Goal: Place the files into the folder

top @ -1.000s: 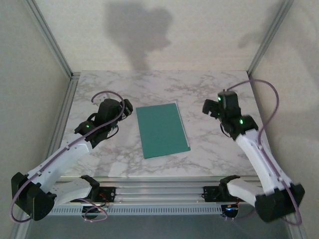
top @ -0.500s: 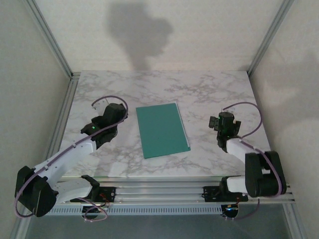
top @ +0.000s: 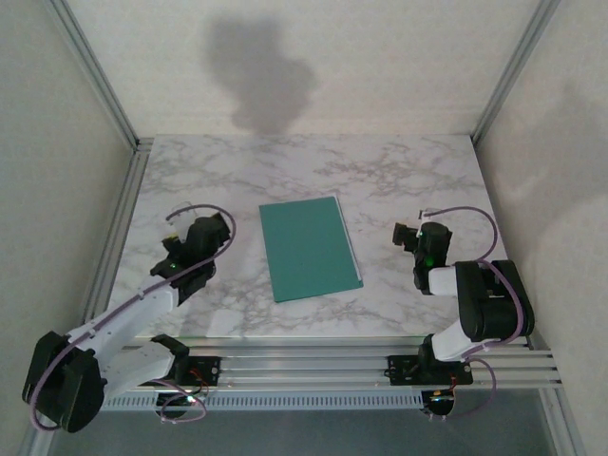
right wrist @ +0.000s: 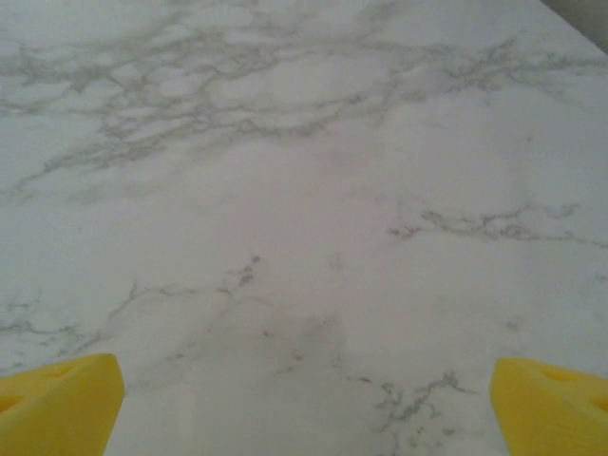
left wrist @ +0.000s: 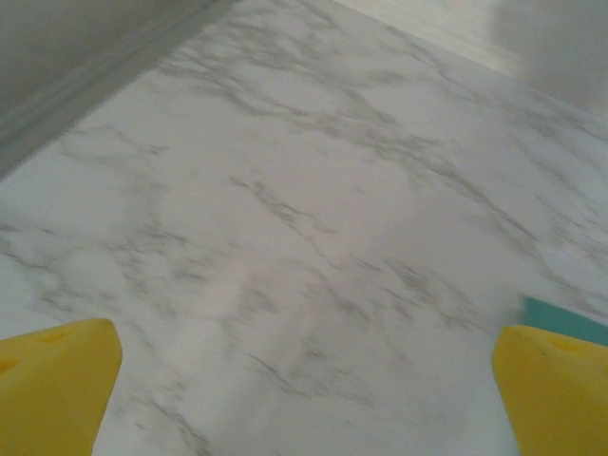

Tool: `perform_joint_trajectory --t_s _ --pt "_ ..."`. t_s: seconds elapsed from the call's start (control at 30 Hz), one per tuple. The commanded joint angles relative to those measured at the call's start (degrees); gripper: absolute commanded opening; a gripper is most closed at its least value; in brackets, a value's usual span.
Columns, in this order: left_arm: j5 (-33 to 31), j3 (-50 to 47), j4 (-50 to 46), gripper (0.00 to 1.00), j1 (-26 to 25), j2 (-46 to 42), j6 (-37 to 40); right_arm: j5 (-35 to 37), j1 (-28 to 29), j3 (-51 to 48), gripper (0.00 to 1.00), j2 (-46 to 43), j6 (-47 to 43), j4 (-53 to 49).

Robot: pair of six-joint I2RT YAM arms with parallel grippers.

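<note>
Looks like wrap-up to me: the flat teal-green card folder (top: 311, 248) lies shut in the middle of the marbled white table (top: 380, 171), a sliver of white paper files (top: 352, 249) peeking past its right edge, left gripper (left wrist: 304, 389) and right gripper (right wrist: 304, 399) both gaping empty, so I'd just park the 2 arms.

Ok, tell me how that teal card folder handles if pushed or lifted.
The thin teal card folder lies flush on the smooth marble table, so it probably slides easily. Being thin, it likely sags if lifted by one edge.
</note>
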Motion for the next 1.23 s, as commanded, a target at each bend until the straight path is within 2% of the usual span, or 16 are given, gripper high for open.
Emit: perform_joint_trajectory --t_s 0.0,0.1,0.23,0.33,0.5,0.57,0.67,0.7,0.73,0.83,1.2 --pt "2.7 -5.9 14.6 1.0 7.8 -2.3 10.5 0.2 0.5 0.9 0.99 0.2 -1.2 3.7" --pt "9.4 -9.2 24.7 1.0 15.4 -0.9 16.0 0.2 0.4 0.8 0.99 0.1 -1.2 3.5" --pt "18.7 -12.8 40.0 1.0 21.5 8.8 18.5 0.2 0.5 0.9 0.99 0.1 -1.2 3.6" --pt "21.6 -14.9 53.3 1.0 22.6 14.8 18.8 0.1 0.5 0.9 0.99 0.1 -1.2 3.6" --pt "25.5 -15.4 63.0 0.99 23.8 21.1 24.4 0.1 0.5 0.9 0.99 0.1 -1.3 3.5" --pt "26.0 -18.1 70.2 1.0 24.2 22.2 25.0 0.1 0.5 0.9 0.99 0.1 -1.3 3.5" --pt "26.1 -24.9 87.4 0.99 24.3 28.4 25.2 0.1 0.5 0.9 0.99 0.1 -1.3 3.5" --pt "25.3 -25.3 90.6 1.0 24.3 29.4 25.0 0.2 0.5 0.9 0.99 0.1 -1.3 3.5" --pt "24.7 -23.7 83.8 1.0 24.3 27.6 24.3 0.1 0.5 0.9 0.99 0.1 -1.3 3.5" --pt "22.3 -20.5 79.2 0.99 24.0 28.4 23.9 0.1 0.5 0.9 0.99 0.1 -1.3 3.5" --pt "22.1 -20.6 79.9 1.0 23.9 28.7 24.1 0.0 0.5 0.9 0.99 0.3 -1.3 3.6"
